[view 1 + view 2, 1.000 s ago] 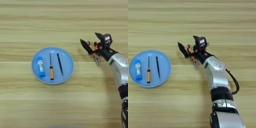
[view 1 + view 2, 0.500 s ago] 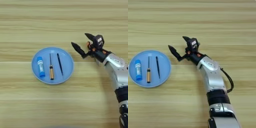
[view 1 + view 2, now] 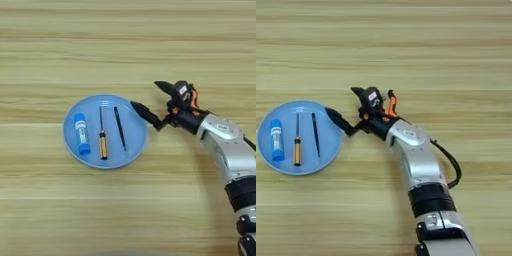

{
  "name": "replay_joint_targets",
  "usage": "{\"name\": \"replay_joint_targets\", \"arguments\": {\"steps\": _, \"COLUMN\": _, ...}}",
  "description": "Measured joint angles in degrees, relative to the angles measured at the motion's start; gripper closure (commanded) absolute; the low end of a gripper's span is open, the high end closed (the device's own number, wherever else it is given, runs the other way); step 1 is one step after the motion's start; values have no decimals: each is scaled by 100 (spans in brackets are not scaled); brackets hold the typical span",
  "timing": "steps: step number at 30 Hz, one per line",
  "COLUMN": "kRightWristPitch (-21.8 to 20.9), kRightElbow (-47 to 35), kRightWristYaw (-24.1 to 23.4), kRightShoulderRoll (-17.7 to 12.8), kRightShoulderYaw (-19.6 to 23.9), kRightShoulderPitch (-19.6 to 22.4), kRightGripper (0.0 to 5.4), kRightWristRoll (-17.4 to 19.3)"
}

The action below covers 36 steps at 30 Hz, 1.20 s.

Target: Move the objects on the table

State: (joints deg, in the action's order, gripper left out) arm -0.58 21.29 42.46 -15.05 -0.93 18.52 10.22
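Wooden table (image 3: 50, 40) | one plate (image 3: 137, 145) | three items inside | hand (image 3: 150, 100) spread

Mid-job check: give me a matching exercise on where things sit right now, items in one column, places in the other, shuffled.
Items:
1. capped tube
2. screwdriver
3. black stick
4. right gripper

Places:
A. at the right rim of the plate
B. middle of the three things on the plate
C. leftmost on the plate
D. rightmost of the three on the plate

Pairs: 1-C, 2-B, 3-D, 4-A
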Motion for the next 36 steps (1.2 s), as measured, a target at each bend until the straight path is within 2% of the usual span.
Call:
{"name": "replay_joint_targets", "arguments": {"steps": 11, "kRightWristPitch": 654, "kRightElbow": 134, "kRightWristYaw": -174, "kRightShoulderRoll": 200, "kRightShoulderYaw": -92, "kRightShoulderPitch": 65, "kRightGripper": 2, "kRightWristRoll": -8}}
{"name": "replay_joint_targets", "arguments": {"steps": 21, "kRightWristPitch": 1005, "kRightElbow": 104, "kRightWristYaw": -134, "kRightShoulderRoll": 271, "kRightShoulderYaw": -199, "kRightShoulderPitch": 108, "kRightGripper": 107, "kRightWristRoll": -10}}
{"name": "replay_joint_targets", "arguments": {"steps": 27, "kRightWristPitch": 1033, "kRightElbow": 117, "kRightWristYaw": -196, "kRightShoulderRoll": 281, "kRightShoulderYaw": -228, "kRightShoulderPitch": 147, "kRightGripper": 162, "kRightWristRoll": -59}}
{"name": "replay_joint_targets", "arguments": {"steps": 36, "kRightWristPitch": 1231, "kRightElbow": 249, "kRightWristYaw": -228, "kRightShoulderRoll": 281, "kRightShoulderYaw": -255, "kRightShoulderPitch": 164, "kRightGripper": 277, "kRightWristRoll": -137}}
